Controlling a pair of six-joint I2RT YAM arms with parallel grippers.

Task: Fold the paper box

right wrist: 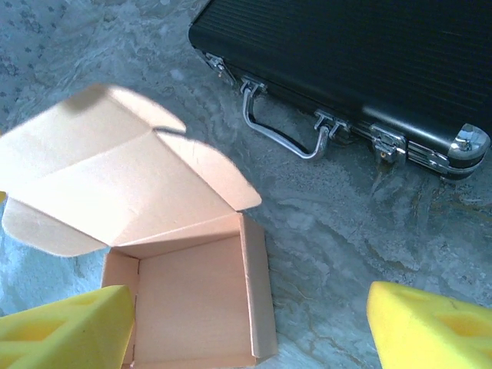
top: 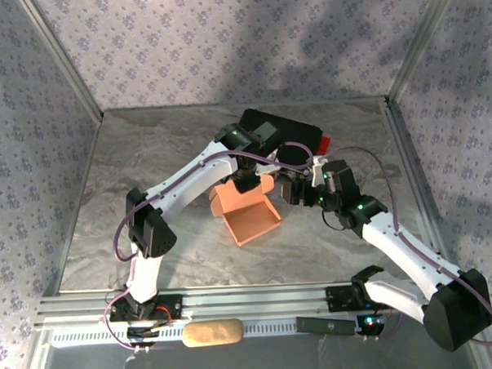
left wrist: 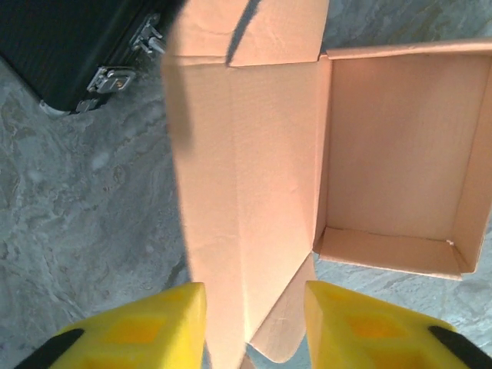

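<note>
You have one paper box (top: 249, 217), one black case (top: 286, 132) with one metal handle (right wrist: 277, 137), one tan oblong block (top: 212, 333), one marbled bench (top: 147, 156), and two yellow-fingered tools, namely one left tool (left wrist: 255, 307) and one right tool (right wrist: 250, 315).

Left tool (left wrist: 254, 290), right tool (right wrist: 246, 292), both agape

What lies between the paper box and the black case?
Nothing but bare table: in the right wrist view, grey marbled surface separates the box from the case.
</note>
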